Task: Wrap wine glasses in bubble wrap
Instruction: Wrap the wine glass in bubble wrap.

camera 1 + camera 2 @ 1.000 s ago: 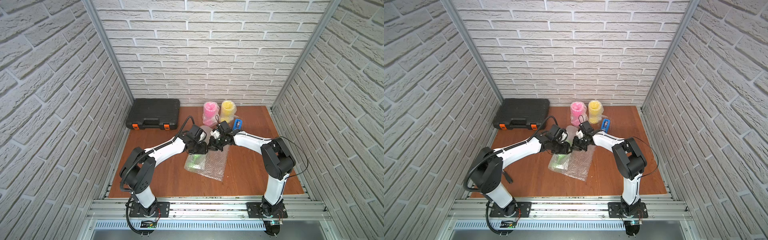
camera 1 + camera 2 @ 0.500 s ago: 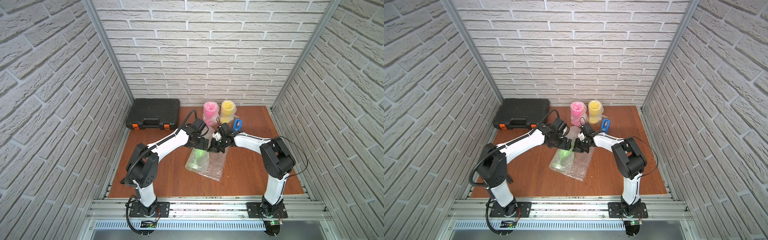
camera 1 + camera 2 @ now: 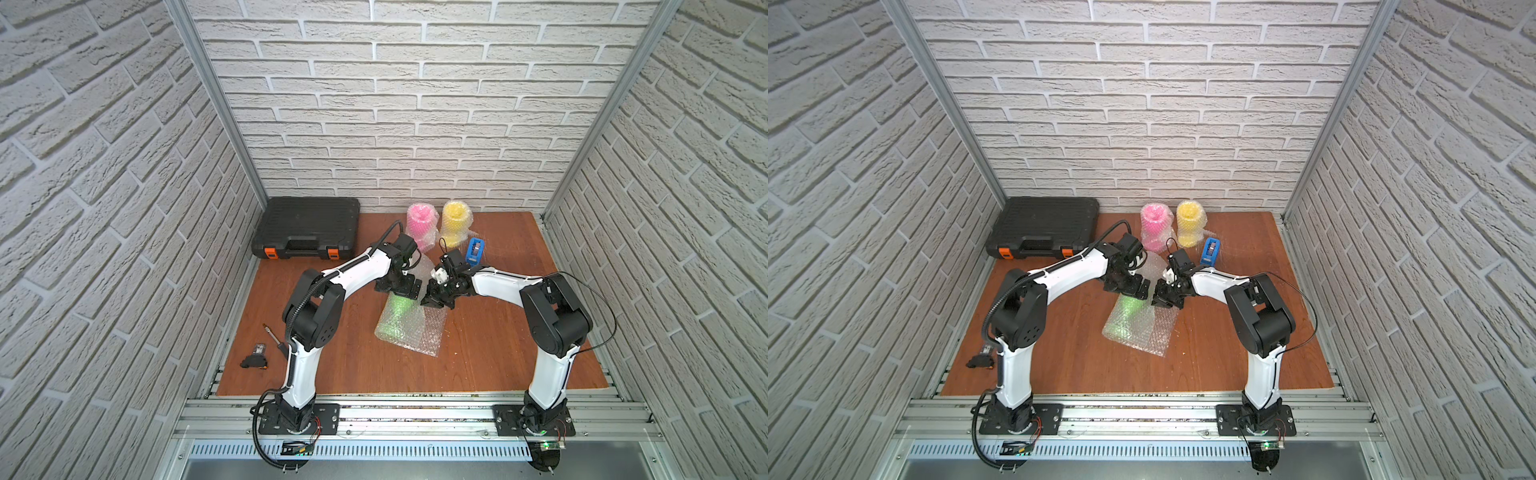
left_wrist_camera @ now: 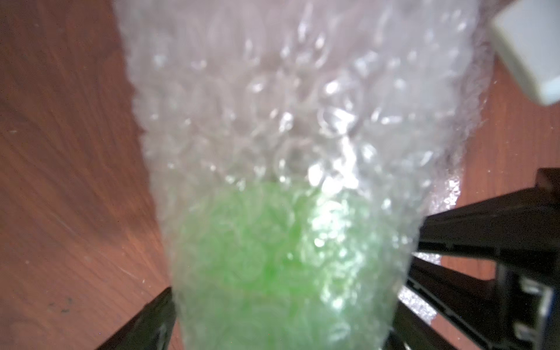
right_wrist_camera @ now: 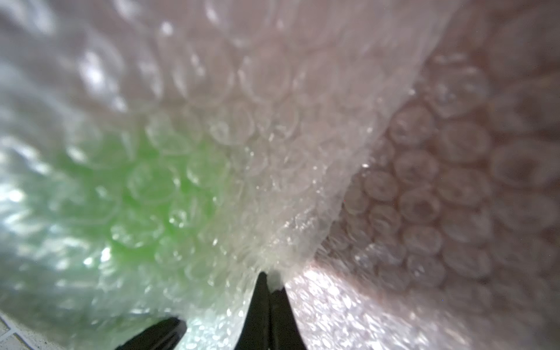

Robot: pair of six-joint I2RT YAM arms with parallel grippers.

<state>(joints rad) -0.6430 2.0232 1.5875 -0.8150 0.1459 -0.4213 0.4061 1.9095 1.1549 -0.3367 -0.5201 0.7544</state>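
Observation:
The lime green wine glass point(image 3: 397, 313) point(image 3: 1127, 313) lies on its side, rolled in a bubble wrap sheet point(image 3: 428, 336) point(image 3: 1158, 332) at mid-table. My left gripper point(image 3: 401, 289) point(image 3: 1131, 286) is open, its fingers wide on either side of the wrapped glass point(image 4: 266, 257); the left gripper point(image 4: 281, 303) holds nothing. My right gripper point(image 3: 432, 299) point(image 3: 1163, 299) is right beside it, shut on an edge of the wrap. In the right wrist view the right gripper point(image 5: 268, 291) has its fingers pressed together, pinching the wrap's point(image 5: 303, 151) edge. The pink point(image 3: 419, 224) and yellow point(image 3: 455, 222) wine glasses stand wrapped at the back.
A blue tape dispenser point(image 3: 475, 250) stands behind the right gripper. A shut black tool case point(image 3: 307, 226) lies at the back left. A small black part point(image 3: 254, 359) and a thin tool point(image 3: 272, 334) lie near the left edge. Brick walls close three sides.
My left gripper has opened and let go of the wrapped green glass, and the left arm's elbow has swung inward. The right gripper keeps its pinch but has moved a little lower and toward the front right.

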